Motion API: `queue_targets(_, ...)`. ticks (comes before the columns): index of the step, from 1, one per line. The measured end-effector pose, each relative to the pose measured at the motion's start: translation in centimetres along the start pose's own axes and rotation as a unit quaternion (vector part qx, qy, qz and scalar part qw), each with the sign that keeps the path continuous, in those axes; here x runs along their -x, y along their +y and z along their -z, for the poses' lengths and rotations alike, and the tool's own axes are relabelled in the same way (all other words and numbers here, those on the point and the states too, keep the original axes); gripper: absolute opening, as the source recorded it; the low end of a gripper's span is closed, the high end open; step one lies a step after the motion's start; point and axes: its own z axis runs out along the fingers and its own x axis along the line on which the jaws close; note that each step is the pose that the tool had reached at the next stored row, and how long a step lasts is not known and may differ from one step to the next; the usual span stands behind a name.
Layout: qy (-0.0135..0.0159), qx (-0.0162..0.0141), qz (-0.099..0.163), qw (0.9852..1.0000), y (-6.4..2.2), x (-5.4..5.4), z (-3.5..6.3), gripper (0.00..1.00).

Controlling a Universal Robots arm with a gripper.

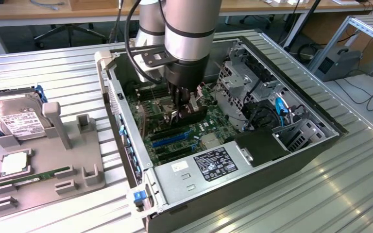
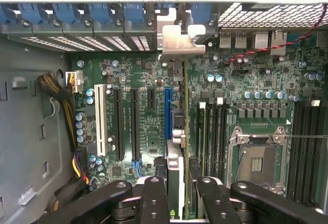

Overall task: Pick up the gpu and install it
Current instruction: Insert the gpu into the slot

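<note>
The gripper (image 2: 179, 193) is clamped on the gpu (image 2: 176, 131), holding the card on edge inside the open computer case (image 1: 303, 145). In the wrist view the card stands over the motherboard (image 2: 256, 80), just beside the blue slot (image 2: 167, 116), with its silver bracket (image 2: 177, 42) up at the case's rear wall. So the pickup looks done. Whether the card is fully seated cannot be told; it has not been let go. On the grey parts tray (image 1: 37, 184) beside the case, 1 hard drive (image 1: 15, 114) and 1 RAM stick (image 1: 34, 177) remain.
</note>
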Motion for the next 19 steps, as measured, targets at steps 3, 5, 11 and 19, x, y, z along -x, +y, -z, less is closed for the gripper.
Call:
queue_targets(3, 0.0004, 0.0000, 0.000, 1.0000, 0.16, -0.04, -0.15, 0.27)
queue_targets(5, 0.0005, 0.0000, 0.000, 1.0000, 0.26, -0.07, -0.26, 0.27)
queue_targets(11, 0.0009, 0.0000, 0.000, 1.0000, 0.58, -0.17, -0.58, 0.27)
queue_targets(19, 0.0013, -0.0001, 0.000, 1.0000, 1.00, -0.50, -0.94, 0.27)
